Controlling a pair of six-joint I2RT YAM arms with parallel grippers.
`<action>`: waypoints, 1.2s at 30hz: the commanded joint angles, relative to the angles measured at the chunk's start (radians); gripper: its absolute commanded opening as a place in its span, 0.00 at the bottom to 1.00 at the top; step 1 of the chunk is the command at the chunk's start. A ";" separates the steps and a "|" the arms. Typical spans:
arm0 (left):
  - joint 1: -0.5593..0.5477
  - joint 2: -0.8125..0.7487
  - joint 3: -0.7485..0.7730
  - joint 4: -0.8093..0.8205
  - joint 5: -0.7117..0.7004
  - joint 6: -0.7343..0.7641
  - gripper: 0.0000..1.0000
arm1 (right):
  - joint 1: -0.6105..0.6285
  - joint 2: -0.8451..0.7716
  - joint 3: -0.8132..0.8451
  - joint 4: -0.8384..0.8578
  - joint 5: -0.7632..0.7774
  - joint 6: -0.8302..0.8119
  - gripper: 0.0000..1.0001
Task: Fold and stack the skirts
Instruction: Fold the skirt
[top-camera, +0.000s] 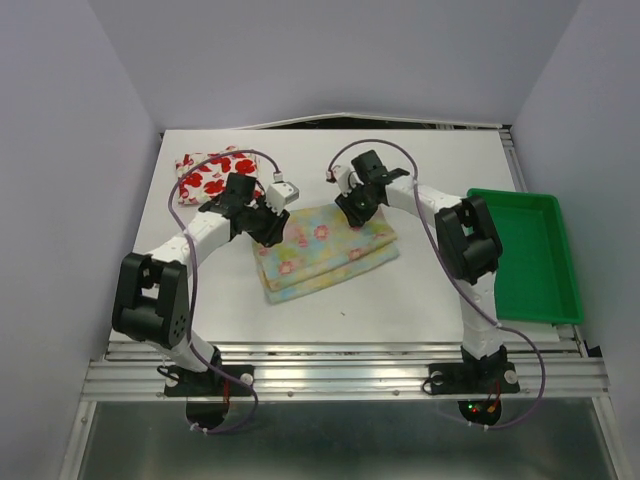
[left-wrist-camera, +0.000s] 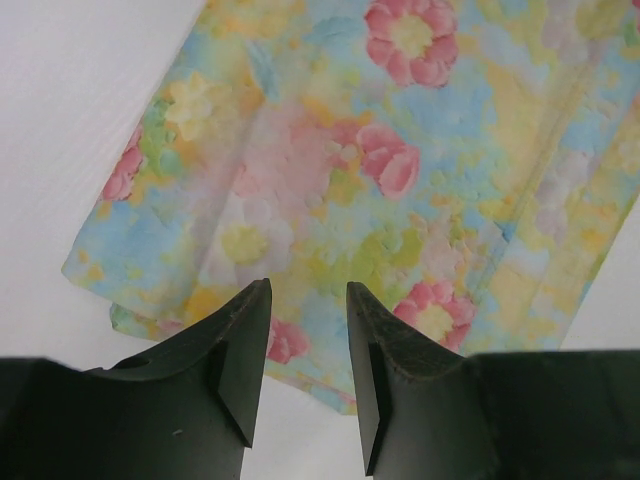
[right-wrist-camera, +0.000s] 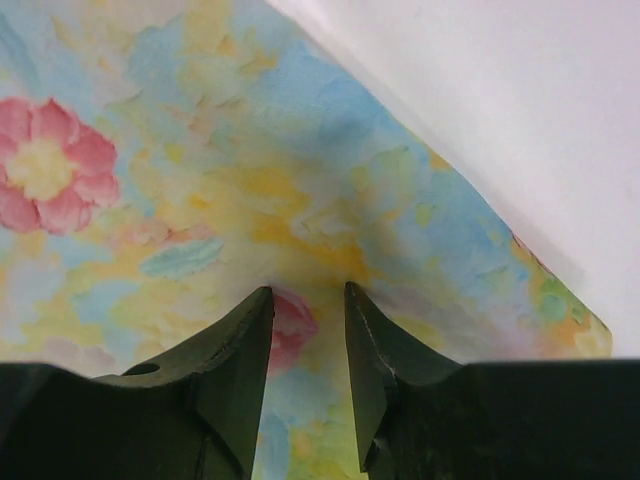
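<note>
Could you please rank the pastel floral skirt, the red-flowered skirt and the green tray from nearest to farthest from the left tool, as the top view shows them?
1. pastel floral skirt, directly under the left tool, mid-table.
2. red-flowered skirt, just beyond it at the far left.
3. green tray, at the right edge.

Left claw (top-camera: 266, 228) hovers above the pastel skirt (top-camera: 322, 252), right claw apparently touching it.

Bright, even light from above; soft, faint shadows on the white surface (top-camera: 420, 290). Wrist views look softer, the flowered skirt (left-wrist-camera: 400, 200) pale and slightly blurred.
</note>
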 joint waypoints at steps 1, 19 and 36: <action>-0.037 -0.104 -0.032 0.037 -0.013 -0.008 0.47 | -0.009 0.044 0.149 0.052 -0.004 0.001 0.41; -0.442 0.015 0.078 0.333 -0.369 -0.176 0.50 | -0.296 -0.533 -0.495 0.171 -0.101 0.748 0.47; -0.530 0.314 0.342 0.244 -0.234 -0.097 0.53 | -0.330 -0.369 -0.632 0.372 -0.217 0.834 0.41</action>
